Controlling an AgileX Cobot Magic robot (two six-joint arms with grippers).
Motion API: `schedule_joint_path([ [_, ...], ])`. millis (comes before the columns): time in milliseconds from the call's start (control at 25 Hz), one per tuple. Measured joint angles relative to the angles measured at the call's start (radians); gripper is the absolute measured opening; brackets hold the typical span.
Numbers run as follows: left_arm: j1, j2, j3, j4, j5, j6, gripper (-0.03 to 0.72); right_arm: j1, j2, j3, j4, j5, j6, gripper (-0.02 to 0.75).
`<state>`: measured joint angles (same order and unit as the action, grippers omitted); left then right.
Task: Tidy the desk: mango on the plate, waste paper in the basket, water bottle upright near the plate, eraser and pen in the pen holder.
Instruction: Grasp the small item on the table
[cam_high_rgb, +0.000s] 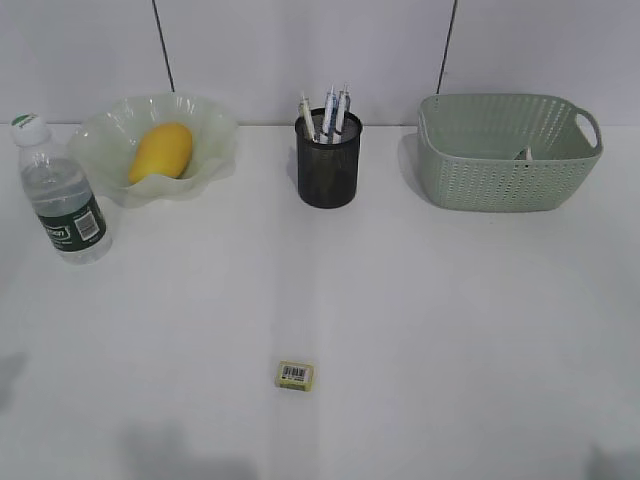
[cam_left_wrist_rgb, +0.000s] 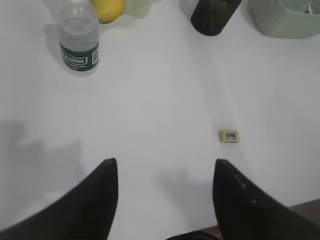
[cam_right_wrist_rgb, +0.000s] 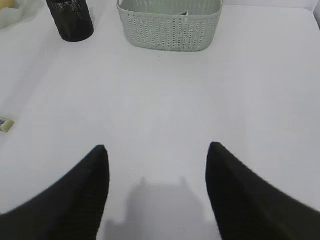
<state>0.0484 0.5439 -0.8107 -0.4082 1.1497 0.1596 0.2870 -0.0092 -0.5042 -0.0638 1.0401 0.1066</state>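
Both jaws open, empty, mango (cam_high_rgb: 160, 151) in plate (cam_high_rgb: 105, 140), pens (cam_high_rgb: 327, 112) in pen holder (cam_high_rgb: 328, 170).

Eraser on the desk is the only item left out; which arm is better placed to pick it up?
Probably left. The eraser lies just ahead of the open left gripper, slightly to its right. For the open right gripper, it sits at the far left edge of view.

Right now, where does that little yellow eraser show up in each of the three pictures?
Exterior view: the eraser lies alone on the desk, low and centre.
Left wrist view: right of centre, beyond the right finger.
Right wrist view: cut off at the left edge.
Shared landmark: the black pen holder, far behind it in all three.
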Motion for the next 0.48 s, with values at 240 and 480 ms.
schedule_joint_path([
  [240, 0.000, 0.035, -0.013, -0.037, 0.023, -0.014, 0.430, 0.000, 0.000, 0.000, 0.000, 0.000, 0.003, 0.486],
  [480, 0.000, 0.039, -0.013, -0.075, 0.034, -0.014, 0.427, 0.000, 0.000, 0.000, 0.000, 0.000, 0.003, 0.486],
])
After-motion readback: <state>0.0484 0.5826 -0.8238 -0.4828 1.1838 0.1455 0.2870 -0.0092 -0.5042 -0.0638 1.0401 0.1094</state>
